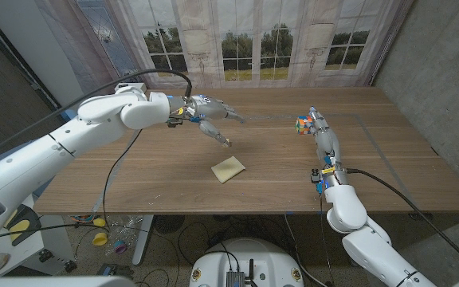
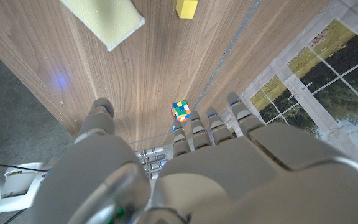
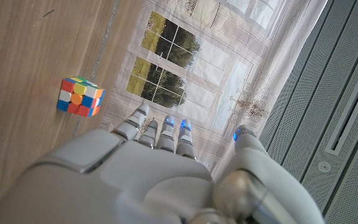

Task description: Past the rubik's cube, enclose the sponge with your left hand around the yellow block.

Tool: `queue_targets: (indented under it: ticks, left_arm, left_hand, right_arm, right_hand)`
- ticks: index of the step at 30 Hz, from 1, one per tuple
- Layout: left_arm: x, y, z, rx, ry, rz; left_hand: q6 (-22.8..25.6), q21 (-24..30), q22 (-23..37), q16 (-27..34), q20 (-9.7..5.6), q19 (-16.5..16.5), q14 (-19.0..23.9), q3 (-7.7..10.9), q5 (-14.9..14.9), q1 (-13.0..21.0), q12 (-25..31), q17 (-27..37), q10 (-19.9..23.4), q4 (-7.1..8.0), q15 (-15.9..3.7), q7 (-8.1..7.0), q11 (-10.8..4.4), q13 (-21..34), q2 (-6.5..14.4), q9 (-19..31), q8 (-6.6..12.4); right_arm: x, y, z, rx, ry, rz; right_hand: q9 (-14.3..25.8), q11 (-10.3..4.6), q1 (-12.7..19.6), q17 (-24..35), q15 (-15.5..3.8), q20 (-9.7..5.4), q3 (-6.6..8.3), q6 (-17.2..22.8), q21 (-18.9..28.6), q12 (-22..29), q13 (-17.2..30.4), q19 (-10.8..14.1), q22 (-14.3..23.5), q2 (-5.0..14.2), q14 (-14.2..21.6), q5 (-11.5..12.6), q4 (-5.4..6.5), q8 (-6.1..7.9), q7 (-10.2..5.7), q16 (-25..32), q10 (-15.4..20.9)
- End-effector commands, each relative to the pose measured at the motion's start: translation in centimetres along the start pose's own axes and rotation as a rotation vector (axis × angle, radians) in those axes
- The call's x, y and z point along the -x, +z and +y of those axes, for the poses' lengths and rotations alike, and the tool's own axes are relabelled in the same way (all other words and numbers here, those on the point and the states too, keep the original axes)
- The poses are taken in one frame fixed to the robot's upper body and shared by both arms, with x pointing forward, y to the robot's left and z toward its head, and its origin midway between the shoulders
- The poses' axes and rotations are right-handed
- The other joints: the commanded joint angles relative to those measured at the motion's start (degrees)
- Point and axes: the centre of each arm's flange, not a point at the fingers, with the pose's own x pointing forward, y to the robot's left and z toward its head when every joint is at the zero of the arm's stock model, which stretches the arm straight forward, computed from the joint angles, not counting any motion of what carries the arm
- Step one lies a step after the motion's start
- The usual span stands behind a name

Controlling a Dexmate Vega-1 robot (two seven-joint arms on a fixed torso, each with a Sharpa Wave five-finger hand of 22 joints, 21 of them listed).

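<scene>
The bench [image 1: 174, 187] is wide, with much free wood around the sponge [image 1: 229, 169], which lies flat close to the near edge. The left robot hand [image 1: 212, 117] hovers beyond the sponge, fingers spread, holding nothing. I judge the reach has begun; next it must come down and close around the yellow block. The right robot hand [image 1: 323, 142], open and empty, stands beside the cube [image 1: 302, 124], well apart from the sponge. The block [image 2: 186, 8] is near the sponge.
</scene>
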Motion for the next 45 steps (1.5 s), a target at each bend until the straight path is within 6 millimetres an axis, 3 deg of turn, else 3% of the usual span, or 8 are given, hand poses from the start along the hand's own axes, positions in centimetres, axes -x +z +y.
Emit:
queue_targets:
  ticks: [1, 5, 10, 30, 45]
  left_arm:
    - [0.3, 1.2, 0.0, -0.099, -0.073, 0.019]
    - [0.2, 1.7, 0.1, -0.134, -0.082, 0.025]
    - [0.1, 2.2, 0.0, -0.155, -0.098, 0.018]
    - [-0.6, 4.1, -1.4, -0.257, -0.142, 0.001]
    - [-1.5, 4.5, -3.0, -0.281, -0.168, -0.010]
  left_hand:
    - [-0.6, -0.5, 0.1, -0.3, 0.68, -0.2, -0.3, -0.14, 1.0, 1.3, -0.3, 0.3, -0.4, -0.46, 0.55, 0.48, 0.73, 0.1, -1.0, 0.3, -0.24]
    - [-1.0, -0.8, 0.1, -0.4, 1.01, 0.2, -0.4, -0.79, 2.8, 4.5, -0.2, 0.3, 0.2, -0.63, 0.90, 1.49, -0.13, 0.2, -2.0, 0.4, -0.23]
    - [-1.1, -1.2, 0.1, -0.4, 1.12, 0.3, -0.5, -1.34, 4.3, 6.6, -0.2, 0.3, 0.3, -0.69, 0.70, 1.58, -0.90, 0.3, -2.5, 0.5, -0.18]
    - [0.7, -2.2, 0.1, -0.3, 1.45, 0.7, -0.5, -3.29, 8.5, 13.9, 0.3, 0.3, 2.4, -0.59, 0.16, 1.05, -2.83, 0.4, -2.6, 0.6, 0.46]
    - [0.9, -2.6, 0.1, -0.5, 1.16, 1.0, -0.9, -4.13, 10.1, 17.3, 0.1, 0.3, 2.4, -0.42, -0.26, 0.72, -3.18, 0.4, -2.3, 0.7, 0.37]
  right_arm:
    - [1.1, 0.1, 0.2, -0.004, -0.013, 0.003]
    - [1.2, 0.1, 0.2, -0.003, -0.017, 0.002]
    - [1.3, 0.1, 0.2, -0.004, -0.018, 0.002]
    - [1.0, -0.1, 0.3, 0.001, -0.017, 0.014]
    - [0.8, 0.2, 0.3, 0.011, -0.010, 0.019]
  right_hand:
    - [0.2, 0.05, -0.4, 0.3, 0.00, -0.08, 0.00, 0.7, 0.4, 0.0, 0.1, 0.7, 0.3, -0.05, 0.5, 0.2, -0.03, -0.01, -0.08, 0.2, 0.7]
    - [0.2, 0.09, -0.5, 0.3, 0.02, -0.10, -0.04, 0.8, 0.4, 0.0, 0.1, 0.7, 0.3, -0.06, 0.5, 0.2, 0.02, 0.03, -0.02, 0.2, 0.9]
    - [0.2, 0.16, -0.6, 0.3, 0.05, -0.11, -0.05, 1.0, 0.4, 0.0, 0.1, 0.8, 0.3, -0.04, 0.5, 0.2, 0.04, 0.06, -0.01, 0.2, 1.0]
    - [0.2, 0.20, -1.0, 0.3, 0.06, -0.20, -0.16, 1.1, 0.4, -0.1, 0.2, 0.9, 0.3, -0.07, 0.7, 0.2, 0.15, 0.02, 0.07, 0.2, 1.1]
    - [0.2, 0.23, -1.1, 0.3, 0.13, -0.25, -0.20, 1.2, 0.4, -0.2, 0.2, 0.9, 0.3, -0.15, 0.7, 0.3, 0.11, -0.03, 0.08, 0.1, 1.1]
